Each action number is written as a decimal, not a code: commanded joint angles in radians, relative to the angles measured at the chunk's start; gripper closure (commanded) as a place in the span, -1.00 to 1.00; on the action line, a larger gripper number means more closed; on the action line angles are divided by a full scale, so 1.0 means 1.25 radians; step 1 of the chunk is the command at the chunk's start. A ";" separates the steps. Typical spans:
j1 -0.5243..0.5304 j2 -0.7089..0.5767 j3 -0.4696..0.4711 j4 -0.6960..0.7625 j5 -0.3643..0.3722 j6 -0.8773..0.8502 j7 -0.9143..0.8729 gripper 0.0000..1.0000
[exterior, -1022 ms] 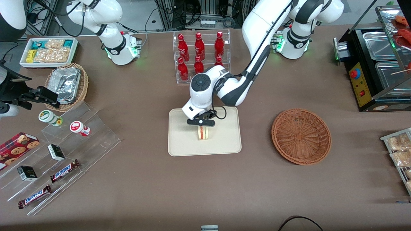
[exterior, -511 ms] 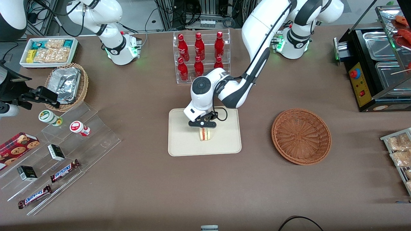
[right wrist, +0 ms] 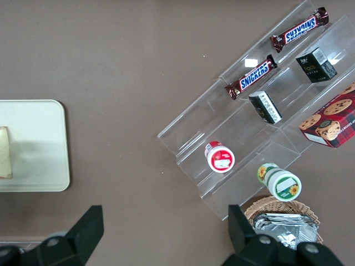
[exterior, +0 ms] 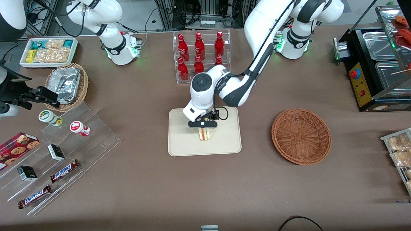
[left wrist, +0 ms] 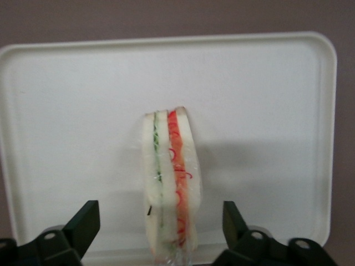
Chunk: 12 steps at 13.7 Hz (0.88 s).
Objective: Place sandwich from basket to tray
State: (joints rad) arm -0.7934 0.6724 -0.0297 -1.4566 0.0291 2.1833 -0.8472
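The sandwich [exterior: 205,135] stands on edge on the cream-white tray [exterior: 183,141], its red and green filling layers showing. My left gripper [exterior: 203,127] hovers directly over it, open. In the left wrist view the sandwich [left wrist: 169,183] sits between the two black fingertips [left wrist: 86,219] with a clear gap on each side, and the tray [left wrist: 72,111] lies under it. The reddish-brown wicker basket [exterior: 301,136] holds nothing and lies beside the tray toward the working arm's end. The right wrist view catches the tray's corner [right wrist: 39,138] and a sliver of the sandwich [right wrist: 4,152].
A clear rack of red bottles [exterior: 199,54] stands farther from the front camera than the tray. Toward the parked arm's end are a tan basket of foil packs [exterior: 65,85], a white snack bin [exterior: 48,51] and a clear stepped shelf with snacks [exterior: 64,150]. A food warmer [exterior: 379,64] is at the working arm's end.
The left arm's wrist has risen a little above the sandwich. The sandwich stays put on the tray.
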 commanded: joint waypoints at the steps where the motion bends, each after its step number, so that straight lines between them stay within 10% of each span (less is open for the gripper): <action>1: 0.020 -0.122 0.008 -0.043 -0.002 -0.071 -0.049 -1.00; 12: 0.286 -0.470 0.010 -0.159 -0.004 -0.395 0.173 -1.00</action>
State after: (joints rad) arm -0.4858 0.1437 -0.0058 -1.6169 0.0290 1.7339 -0.6974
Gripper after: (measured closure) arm 0.000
